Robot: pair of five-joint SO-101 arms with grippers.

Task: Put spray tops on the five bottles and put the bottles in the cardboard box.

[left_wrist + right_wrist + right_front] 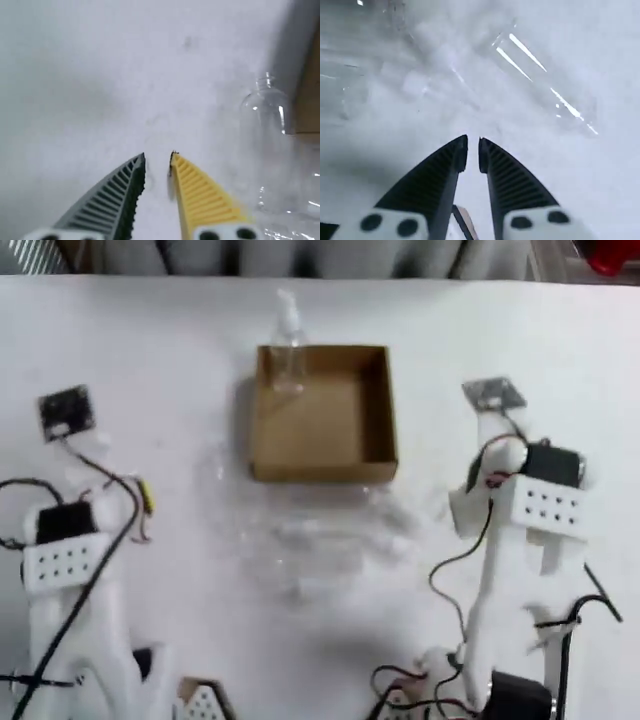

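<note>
The open cardboard box sits at the middle back of the table. One clear bottle with a spray top stands upright at the box's far left corner. Several clear bottles lie in a loose heap just in front of the box; their tops are too faint to tell apart. My left gripper, one grey finger and one yellow, hovers over bare table with its tips slightly apart, a topless bottle ahead of it. My right gripper is shut above the table near a lying clear bottle.
The left arm stands at the front left and the right arm at the front right, cables trailing from both. The brown box wall shows beside the topless bottle. White table stretches to either side of the box.
</note>
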